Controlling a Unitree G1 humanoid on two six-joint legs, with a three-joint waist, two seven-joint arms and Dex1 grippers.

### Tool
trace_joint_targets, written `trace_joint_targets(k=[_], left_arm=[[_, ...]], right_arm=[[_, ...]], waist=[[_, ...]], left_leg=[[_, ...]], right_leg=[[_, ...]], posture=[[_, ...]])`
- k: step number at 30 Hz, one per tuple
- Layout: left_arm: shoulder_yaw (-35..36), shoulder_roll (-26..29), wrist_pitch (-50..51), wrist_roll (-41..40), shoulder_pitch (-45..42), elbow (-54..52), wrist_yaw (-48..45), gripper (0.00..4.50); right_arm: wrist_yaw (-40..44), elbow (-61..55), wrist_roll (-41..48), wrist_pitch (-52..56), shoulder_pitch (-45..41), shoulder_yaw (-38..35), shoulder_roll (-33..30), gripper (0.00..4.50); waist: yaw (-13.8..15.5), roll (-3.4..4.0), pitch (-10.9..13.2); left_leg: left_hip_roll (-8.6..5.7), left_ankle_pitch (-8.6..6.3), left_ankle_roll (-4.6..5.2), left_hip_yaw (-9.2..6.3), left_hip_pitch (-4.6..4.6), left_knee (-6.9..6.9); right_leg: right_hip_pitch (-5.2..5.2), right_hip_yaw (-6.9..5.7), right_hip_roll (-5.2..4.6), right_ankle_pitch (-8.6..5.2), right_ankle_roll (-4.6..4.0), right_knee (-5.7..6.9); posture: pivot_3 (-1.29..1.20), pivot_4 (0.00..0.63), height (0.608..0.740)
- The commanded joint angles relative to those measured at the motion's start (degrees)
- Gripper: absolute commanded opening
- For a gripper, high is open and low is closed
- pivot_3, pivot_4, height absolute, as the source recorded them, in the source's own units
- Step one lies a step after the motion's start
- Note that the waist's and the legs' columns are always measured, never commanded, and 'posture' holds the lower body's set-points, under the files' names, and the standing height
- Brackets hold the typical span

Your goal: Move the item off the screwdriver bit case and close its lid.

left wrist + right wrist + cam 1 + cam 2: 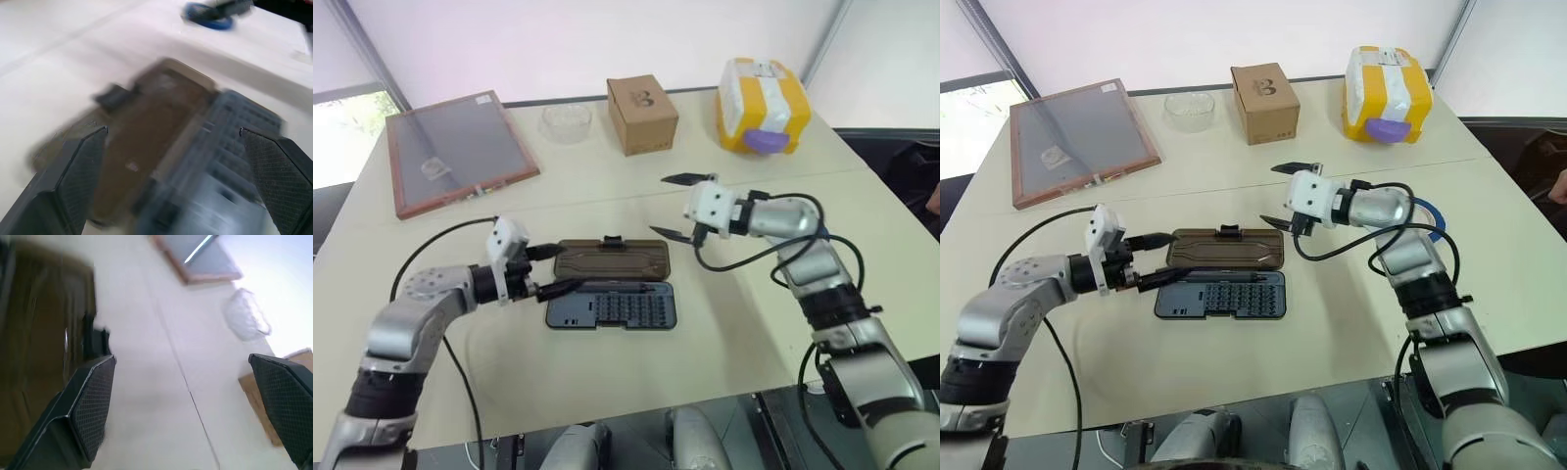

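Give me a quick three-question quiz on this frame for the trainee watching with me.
1. True or false: the lid of the case is shut.
2. The left gripper and right gripper both have their fingers: A) open, B) shut on nothing, C) shut on the lid.
3. What stands between the bowl and the yellow pack at the far side of the table?

Key
1. False: the lid lies open, flat behind the bit tray.
2. A.
3. The box.
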Motion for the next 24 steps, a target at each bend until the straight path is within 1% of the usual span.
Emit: trace_joint_targets(k=[1, 3, 4, 5, 6, 7, 8, 9, 13, 14, 20, 24], left_arm=[[0.8, 1.9, 1.1, -1.9, 2.2, -4.3, -1.4, 4.50], [0.6, 2.4, 0.9, -1.8, 3.4, -4.7, -1.7, 4.50], [-0.2, 2.5, -0.3, -0.5, 4.0, -4.3, -1.9, 4.50], [-1.1, 2.6, -1.8, 0.9, 4.5, -3.7, -2.1, 3.99], [-1.7, 2.7, -2.8, 2.0, 4.9, -3.2, -2.3, 3.75], [-2.9, 2.7, -4.7, 4.0, 5.4, -2.2, -2.4, 3.27], [-4.0, 2.4, -6.5, 5.8, 5.7, -1.0, -2.4, 2.62], [-4.9, 2.1, -8.1, 7.2, 5.9, 0.2, -2.3, 2.21], [-7.1, 0.3, -12.7, 10.7, 5.8, 4.1, -1.6, 0.20], [-7.5, 0.0, -13.5, 11.5, 5.8, 4.6, -1.5, 0.08], [-9.6, 0.5, -16.6, 14.5, 7.6, 5.9, -2.4, 0.08], [-10.6, 0.4, -18.9, 16.3, 9.0, 7.1, -2.3, 0.08]], right_arm=[[-0.8, -8.3, 4.5, 10.0, 2.4, -3.3, -0.6, 4.47], [-1.6, -10.3, 5.0, 13.5, 3.9, -4.0, -0.8, 4.47], [-2.1, -11.0, 5.3, 14.9, 4.4, -4.2, -0.7, 4.47], [-2.4, -11.5, 5.5, 16.0, 4.6, -4.4, -0.5, 4.50], [-2.7, -11.9, 5.6, 16.9, 4.8, -4.5, -0.4, 4.50], [-3.3, -11.9, 5.7, 17.9, 4.8, -4.6, -0.1, 4.50], [-4.0, -11.6, 5.7, 19.2, 4.6, -4.6, 0.1, 4.50], [-4.5, -11.3, 5.7, 20.0, 4.5, -4.5, 0.3, 4.50], [-5.2, -10.2, 5.8, 23.7, 3.4, -3.4, 1.1, 4.50], [-5.3, -9.8, 5.8, 24.5, 3.0, -3.0, 1.3, 4.50], [-3.1, -7.3, 6.3, 30.0, 1.0, -0.6, 2.3, 4.50], [1.9, -3.3, 5.9, 32.6, -0.4, 3.8, 2.0, 4.50]], waist=[[0.3, 0.01, 0.0], [0.9, 0.03, 0.0], [1.3, 0.04, 0.0], [1.4, 0.04, 0.0], [1.6, 0.04, 0.0], [1.8, 0.05, 0.0], [1.9, 0.05, 0.0], [2.0, 0.05, 0.0], [2.4, 0.04, 0.0], [2.6, 0.05, 0.0], [2.8, 0.08, 0.0], [2.8, 0.13, -0.1]], left_leg=[[-0.01, 0.00, 0.00, 0.02, 0.00, 0.03], [-0.01, 0.00, 0.00, 0.04, 0.02, 0.06], [-0.01, 0.00, 0.00, 0.07, 0.03, 0.06], [-0.01, 0.00, 0.00, 0.09, 0.03, 0.07], [-0.01, 0.00, 0.00, 0.11, 0.03, 0.07], [-0.03, 0.00, 0.00, 0.11, 0.02, 0.07], [-0.04, 0.00, 0.00, 0.11, 0.03, 0.07], [-0.04, 0.00, 0.00, 0.11, 0.03, 0.07], [-0.04, 0.00, 0.00, 0.13, 0.03, 0.08], [-0.04, 0.00, 0.00, 0.13, 0.03, 0.08], [-0.04, 0.00, 0.00, 0.18, 0.06, 0.09], [-0.03, 0.00, 0.00, 0.17, 0.12, 0.08]], right_leg=[[0.00, 0.01, 0.00, 0.00, 0.00, 0.03], [0.02, 0.02, 0.00, 0.00, 0.00, 0.04], [0.02, 0.04, 0.00, 0.00, 0.00, 0.04], [0.02, 0.05, 0.00, 0.00, 0.00, 0.04], [0.02, 0.06, -0.01, 0.00, -0.01, 0.04], [0.02, 0.06, -0.02, 0.00, -0.01, 0.03], [0.03, 0.06, -0.03, 0.00, -0.01, 0.03], [0.03, 0.06, -0.04, 0.00, -0.01, 0.02], [0.05, 0.06, -0.03, 0.00, -0.01, -0.03], [0.05, 0.06, -0.03, 0.00, -0.01, -0.03], [0.08, 0.06, -0.05, 0.00, -0.01, -0.03], [0.16, 0.06, -0.05, 0.00, -0.01, -0.07]], posture=[[0.00, 0.150, 0.740], [0.00, 0.150, 0.740], [0.00, 0.150, 0.740], [0.00, 0.150, 0.740], [0.00, 0.150, 0.740], [0.00, 0.150, 0.740], [0.00, 0.150, 0.740], [0.00, 0.150, 0.740], [0.00, 0.150, 0.740], [0.00, 0.150, 0.740], [0.00, 0.150, 0.740], [0.00, 0.150, 0.740]])
